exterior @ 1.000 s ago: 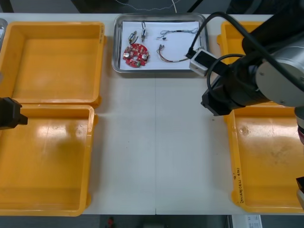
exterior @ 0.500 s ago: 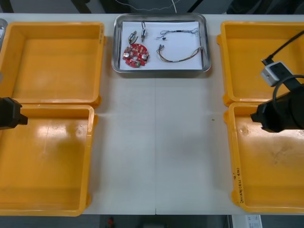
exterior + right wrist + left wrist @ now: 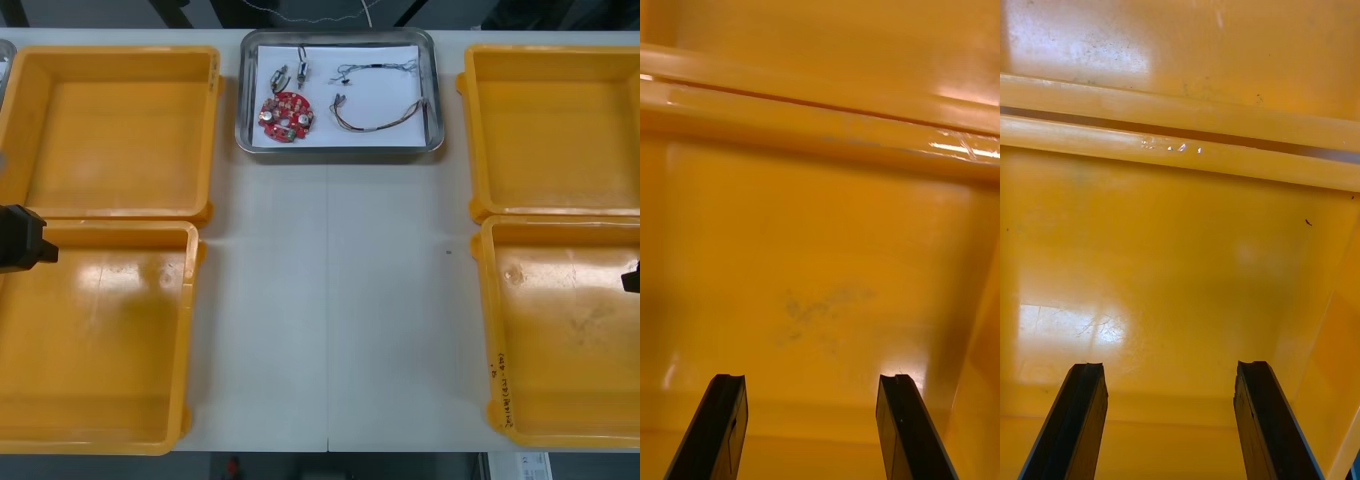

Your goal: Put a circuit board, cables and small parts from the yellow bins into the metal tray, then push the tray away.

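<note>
The metal tray (image 3: 430,100), white inside, stands at the table's far middle. In it lie a round red circuit board (image 3: 287,115), two small metal parts (image 3: 282,76), a thin dark cable (image 3: 375,68) and a red and yellow cable (image 3: 380,120). My right gripper (image 3: 812,379) is open over the bare floor of the near right yellow bin (image 3: 820,247); in the front view, a black sliver of that arm (image 3: 632,278) sits at the right edge. My left gripper (image 3: 1169,367) hangs open and empty over the near left bin (image 3: 1172,247), its arm (image 3: 20,238) at the left edge.
Two yellow bins sit at each side: far left (image 3: 115,130), near left (image 3: 95,340), far right (image 3: 555,125) and near right (image 3: 565,340), with nothing lying in any of them. A bare strip of light table (image 3: 330,300) runs between them, in front of the tray.
My right arm has pulled back from beside the tray to the right, ending over the near right bin at the view's edge. The left arm and the tray have not moved.
</note>
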{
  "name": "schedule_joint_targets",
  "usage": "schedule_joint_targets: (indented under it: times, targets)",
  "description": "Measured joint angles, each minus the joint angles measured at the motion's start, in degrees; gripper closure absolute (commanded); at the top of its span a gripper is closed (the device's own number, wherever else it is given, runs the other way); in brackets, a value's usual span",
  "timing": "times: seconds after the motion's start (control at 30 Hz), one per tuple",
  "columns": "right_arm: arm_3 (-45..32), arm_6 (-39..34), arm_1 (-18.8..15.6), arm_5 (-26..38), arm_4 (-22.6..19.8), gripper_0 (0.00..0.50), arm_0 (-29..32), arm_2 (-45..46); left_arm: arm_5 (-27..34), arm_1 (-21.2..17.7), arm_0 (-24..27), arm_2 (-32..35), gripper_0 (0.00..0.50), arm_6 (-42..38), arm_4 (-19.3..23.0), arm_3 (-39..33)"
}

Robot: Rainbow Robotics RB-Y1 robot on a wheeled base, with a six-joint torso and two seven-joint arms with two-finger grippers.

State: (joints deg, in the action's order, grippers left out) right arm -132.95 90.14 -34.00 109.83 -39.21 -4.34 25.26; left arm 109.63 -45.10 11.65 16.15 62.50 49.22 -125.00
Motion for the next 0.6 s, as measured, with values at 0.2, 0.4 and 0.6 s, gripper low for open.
schedule_joint_targets:
  times: [0.2,0.4,0.6]
  targets:
    - [4.22,-0.02,-0.01,0.00,-0.02,0.000,0.02,1.26,0.00,0.00,0.00,0.00,0.000,0.00,0.00,0.00]
    - [9.47,-0.03,-0.03,0.00,-0.15,0.000,-0.24,1.27,0.00,0.00,0.00,0.00,0.000,0.00,0.00,0.00]
    - [12.33,-0.14,-0.12,0.00,-0.14,0.000,-1.31,1.51,0.00,0.00,0.00,0.00,0.000,0.00,0.00,0.00]
